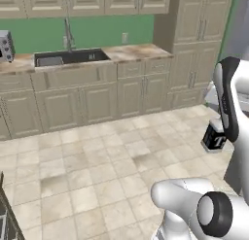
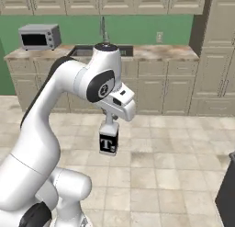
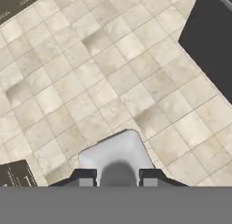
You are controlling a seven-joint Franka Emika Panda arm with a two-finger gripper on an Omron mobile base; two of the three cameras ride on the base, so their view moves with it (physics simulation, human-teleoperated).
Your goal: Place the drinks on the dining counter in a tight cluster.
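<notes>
Closest to me, the white arm curls up from its base and reaches forward, and the hand (image 2: 110, 124) hangs at about mid-height over the tiled floor (image 2: 151, 175). It is closed tight on the neck of the dark squat bottle (image 2: 109, 142), the one with the white "T" label, which dangles upright below the fingers, clear of the floor and touching nothing else. From the hand's own camera the bottle's pale top (image 3: 118, 157) sits snug between the two finger tips, with tiles spread out beneath.

So I'd say this is the carrying step: one drink picked up and in transit. I can't spot the marbled bench it is bound for from here. A dark slab cuts across the upper right of the hand's view, but I can't tell what it is.

Next, I judge, the base must drive or the arm swing until that bench comes under the bottle, then lower it upright and leave room close beside it for the other drinks.

Further back stand the beige cabinets, the sink (image 2: 92, 50) with its tap, and a microwave (image 2: 40, 36) on the worktop against the green wall.
</notes>
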